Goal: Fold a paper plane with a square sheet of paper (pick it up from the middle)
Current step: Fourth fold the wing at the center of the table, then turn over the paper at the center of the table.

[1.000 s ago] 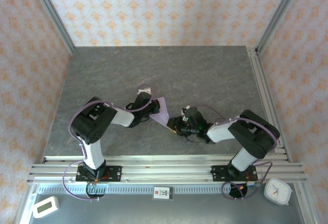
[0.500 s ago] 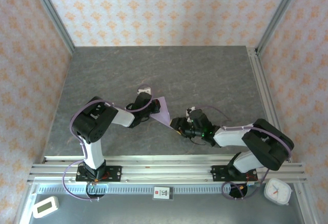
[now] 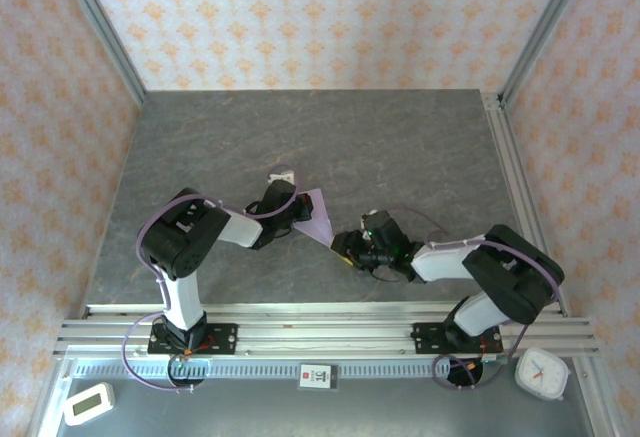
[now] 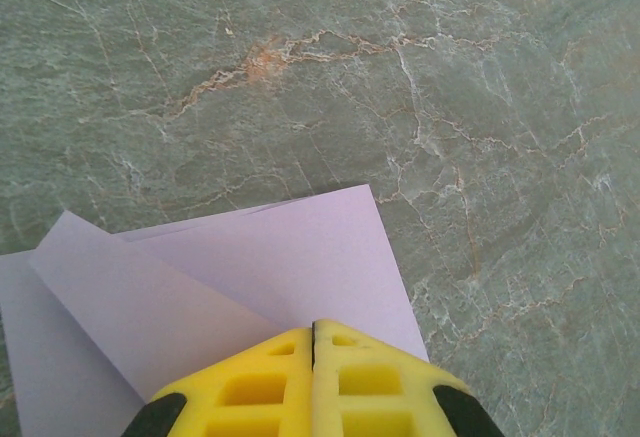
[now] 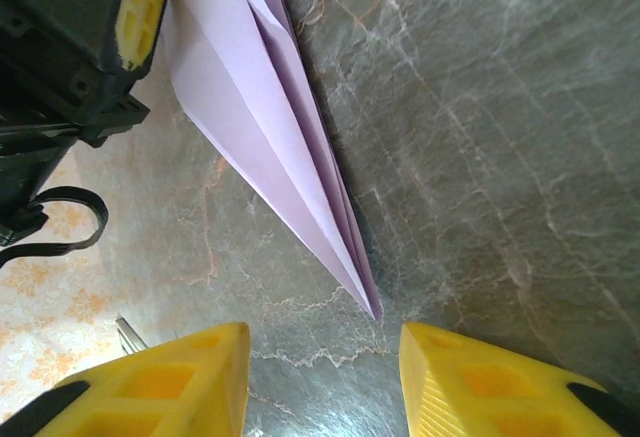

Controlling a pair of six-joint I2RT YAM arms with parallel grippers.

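The paper plane is a slim pale lilac dart lying flat on the grey table, its point toward the near right. My left gripper is shut, and its yellow fingertips rest on top of the plane's wide end. Nothing shows between its jaws. My right gripper is open and low over the table. The plane's sharp tip lies just ahead of the gap between its fingers, touching neither. The left gripper's black body sits on the far end of the plane.
The table is grey marbled stone inside patterned walls. Aluminium rails run along the near edge. Beyond them lie a white clock, a small timer and a label card.
My right gripper opened a little and settled at the plane's tip, and its arm's elbow swung out to the right. The left gripper and the plane stayed put.
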